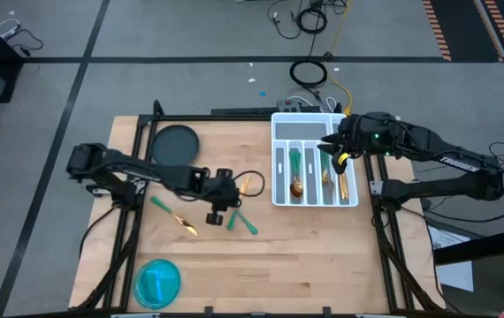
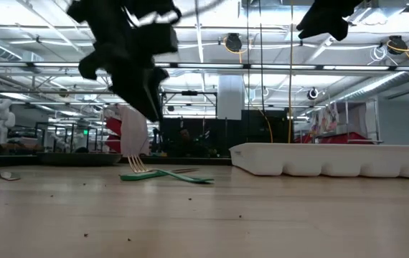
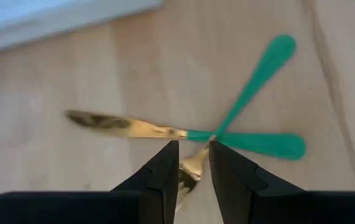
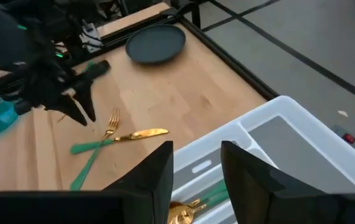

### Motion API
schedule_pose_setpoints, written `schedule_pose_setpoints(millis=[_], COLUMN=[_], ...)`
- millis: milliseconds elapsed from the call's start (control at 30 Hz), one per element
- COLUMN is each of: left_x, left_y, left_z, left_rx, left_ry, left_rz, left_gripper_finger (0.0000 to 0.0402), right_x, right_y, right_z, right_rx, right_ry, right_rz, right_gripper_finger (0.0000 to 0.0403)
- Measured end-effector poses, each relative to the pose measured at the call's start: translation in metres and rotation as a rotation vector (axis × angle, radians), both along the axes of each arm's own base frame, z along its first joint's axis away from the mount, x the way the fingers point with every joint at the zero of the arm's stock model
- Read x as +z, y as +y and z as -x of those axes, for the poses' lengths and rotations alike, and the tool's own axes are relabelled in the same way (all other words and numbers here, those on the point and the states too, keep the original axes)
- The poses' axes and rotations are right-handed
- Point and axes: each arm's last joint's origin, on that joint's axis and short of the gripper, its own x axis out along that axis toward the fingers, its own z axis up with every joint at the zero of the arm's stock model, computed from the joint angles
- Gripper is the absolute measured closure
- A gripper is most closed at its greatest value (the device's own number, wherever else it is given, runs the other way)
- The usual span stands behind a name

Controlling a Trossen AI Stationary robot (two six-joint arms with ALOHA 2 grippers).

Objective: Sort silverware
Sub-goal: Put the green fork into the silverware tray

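Glossy gold knife (image 3: 127, 126) crosses slim green-handled fork (image 3: 252, 81) on pale wood.

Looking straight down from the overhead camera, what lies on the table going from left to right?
Blue bowl → dark round plate → lone green-handled utensil → left end effector → crossed fork and knife → white tray → right end effector.
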Motion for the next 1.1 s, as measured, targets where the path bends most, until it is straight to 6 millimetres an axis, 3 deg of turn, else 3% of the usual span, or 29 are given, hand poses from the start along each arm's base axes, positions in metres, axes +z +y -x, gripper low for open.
schedule_pose_setpoints(millis=[133,333,833,1100], left_x=[-0.014,-0.020,-0.050,-0.053], left_y=[0.005,0.005,0.020,0.023], left_z=[-0.013,-0.022,-0.019,-0.021], left_rx=[-0.068,-0.145,-0.227,-0.278], left_ry=[0.024,0.028,0.200,0.190], left_rz=[0.093,0.052,0.038,0.023], left_gripper_finger=[0.0304,0.0304,0.0304,0.0304], right_x=[-0.002,-0.004,-0.007,-0.007], right_y=[0.003,0.009,0.015,0.015], right_z=[0.000,0.001,0.001,0.001], right_rx=[0.019,0.051,0.091,0.092], right_ry=[0.019,0.050,0.083,0.085], right_rz=[-0.006,-0.015,-0.020,-0.021], right_gripper_finger=[0.0277,0.0277,0.0277,0.0277])
